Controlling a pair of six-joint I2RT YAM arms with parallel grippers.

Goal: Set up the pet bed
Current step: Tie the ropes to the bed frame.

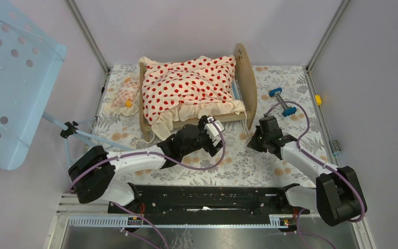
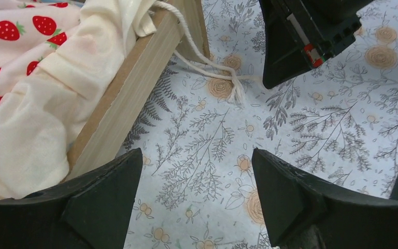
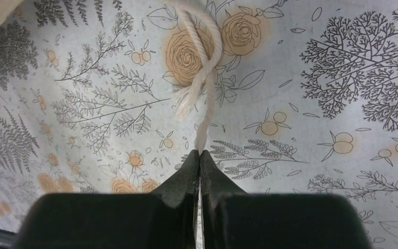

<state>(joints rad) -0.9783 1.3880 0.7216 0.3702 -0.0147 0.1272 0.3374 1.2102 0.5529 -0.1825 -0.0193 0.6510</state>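
The pet bed (image 1: 247, 78) stands at the back middle, a light-wood frame with its rounded headboard on the right. The red-dotted cream blanket (image 1: 186, 85) covers it, and a sliver of blue mattress (image 1: 235, 92) shows by the headboard. A white cord (image 1: 246, 127) hangs from the bed's near right corner onto the mat. My right gripper (image 3: 200, 152) is shut on this cord (image 3: 202, 78), low over the mat (image 1: 250, 144). My left gripper (image 2: 197, 155) is open and empty beside the bed's near rail (image 2: 129, 93), just left of the right gripper (image 2: 300, 41).
A small pink pillow (image 1: 122, 98) lies left of the bed. A blue dumbbell toy (image 1: 282, 102) lies right of the headboard. A yellow block (image 1: 318, 98) sits on the right rail. A light-blue perforated panel (image 1: 10, 78) leans at the left. A floral mat (image 1: 290, 83) covers the table.
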